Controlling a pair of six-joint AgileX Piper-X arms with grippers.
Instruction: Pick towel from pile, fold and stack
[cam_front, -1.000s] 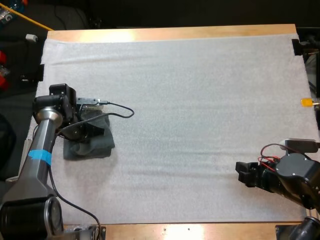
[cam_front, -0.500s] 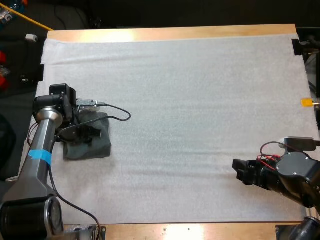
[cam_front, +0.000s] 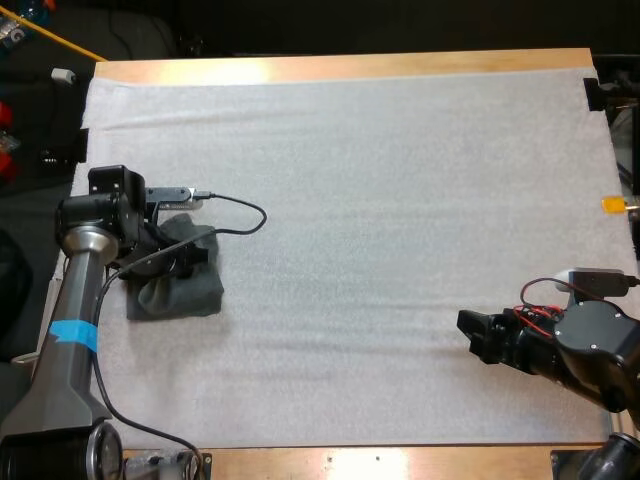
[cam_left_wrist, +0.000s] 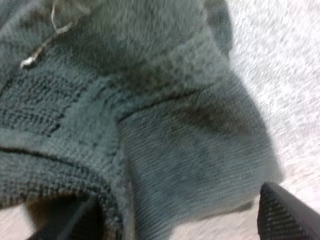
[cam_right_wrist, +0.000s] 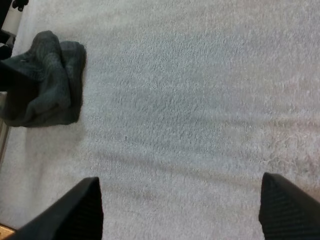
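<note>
Progress near zero: one crumpled dark grey-green towel (cam_front: 180, 285) sits at the left edge of the white mat (cam_front: 380, 200) on the wooden surface (cam_front: 350, 66). It is not lifted, and there is no fold or stack yet. Left jaws released, straddling the towel's edge, one finger (cam_left_wrist: 287, 212) beside it over mat. Right jaws released too, over bare mat, well apart from the towel. Versus a second ago: left arm shifted slightly outward, towel drawn in a touch, right jaws crept leftward.

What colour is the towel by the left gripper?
The towel is dark grey-green with a ribbed knit texture, seen best in the left wrist view.
</note>
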